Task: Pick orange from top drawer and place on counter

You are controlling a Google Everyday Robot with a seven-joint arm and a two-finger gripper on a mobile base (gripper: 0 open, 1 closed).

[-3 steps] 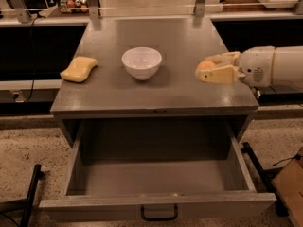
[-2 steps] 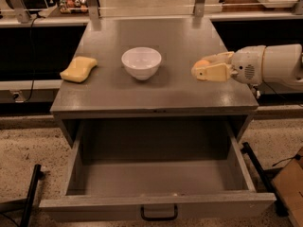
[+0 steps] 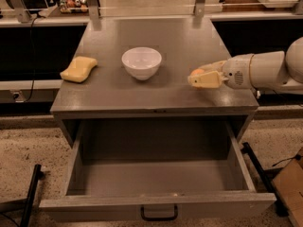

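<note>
Grey desk (image 3: 156, 94) lies under your end effector (image 3: 193, 76), closed on the orange (image 3: 197, 72); release it high and it may roll off into the open top drawer (image 3: 113, 206).

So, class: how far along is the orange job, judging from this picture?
Done: the top drawer stands open, no fruit visible inside. In hand: the hand grips the orange over the right side of the counter. Left: set it down, release.
</note>
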